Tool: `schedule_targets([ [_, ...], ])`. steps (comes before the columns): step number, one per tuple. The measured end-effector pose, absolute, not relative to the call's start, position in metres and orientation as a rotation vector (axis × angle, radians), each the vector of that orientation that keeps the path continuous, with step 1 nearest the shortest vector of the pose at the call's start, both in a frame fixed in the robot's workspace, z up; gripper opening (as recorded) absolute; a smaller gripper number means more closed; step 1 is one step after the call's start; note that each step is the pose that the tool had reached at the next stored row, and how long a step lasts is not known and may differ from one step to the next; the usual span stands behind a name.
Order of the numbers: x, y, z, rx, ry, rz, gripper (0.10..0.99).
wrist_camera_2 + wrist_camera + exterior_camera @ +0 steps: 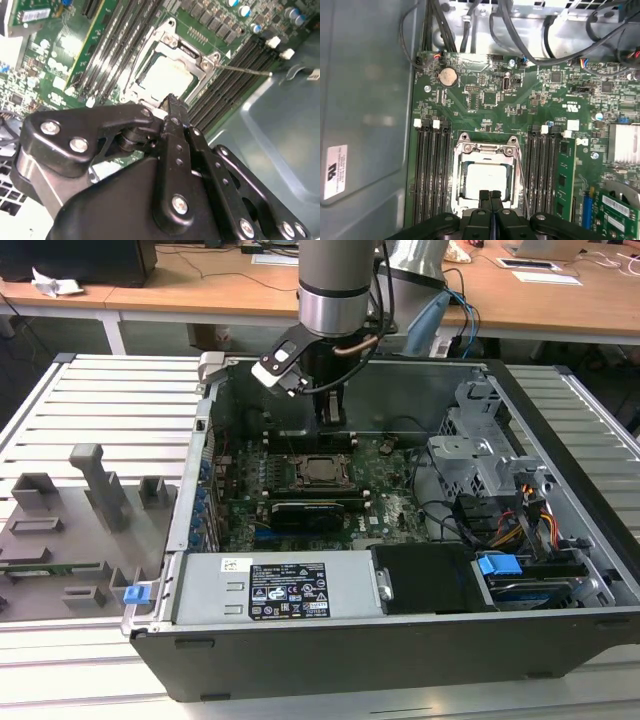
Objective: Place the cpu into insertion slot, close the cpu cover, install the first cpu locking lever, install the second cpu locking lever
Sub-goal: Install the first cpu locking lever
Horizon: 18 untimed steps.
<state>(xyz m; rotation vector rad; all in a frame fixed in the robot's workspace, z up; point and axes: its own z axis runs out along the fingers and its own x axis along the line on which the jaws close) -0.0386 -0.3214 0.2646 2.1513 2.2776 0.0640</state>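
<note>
Slatted bench (pixel 100 390), open PC case (pixel 330 640), gripper (pixel 490 196) low over the board (pixel 485 112).
Jaws pressed together, holding nothing, parked at the cover (pixel 482 150) edge, probably to push rather than grip. Seated in slot (pixel 460 180): cpu (pixel 486 181), cover seemingly flat over it. One wire lever (pixel 245 70) sticking out loose, apparently unlatched, so cover likely not yet locked.

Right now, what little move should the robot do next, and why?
Probably nudge the shut gripper sideways onto the thin wire lever and press it down. The cpu already sits under the cpu cover, which seems flat, while that lever looks unhooked beside it.
</note>
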Motion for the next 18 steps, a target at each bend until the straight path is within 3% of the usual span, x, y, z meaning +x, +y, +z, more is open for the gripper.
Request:
schedule_targets([
  [18,-0.0386,-0.3212,0.2646,1.835,2.544,0.063,0.106],
])
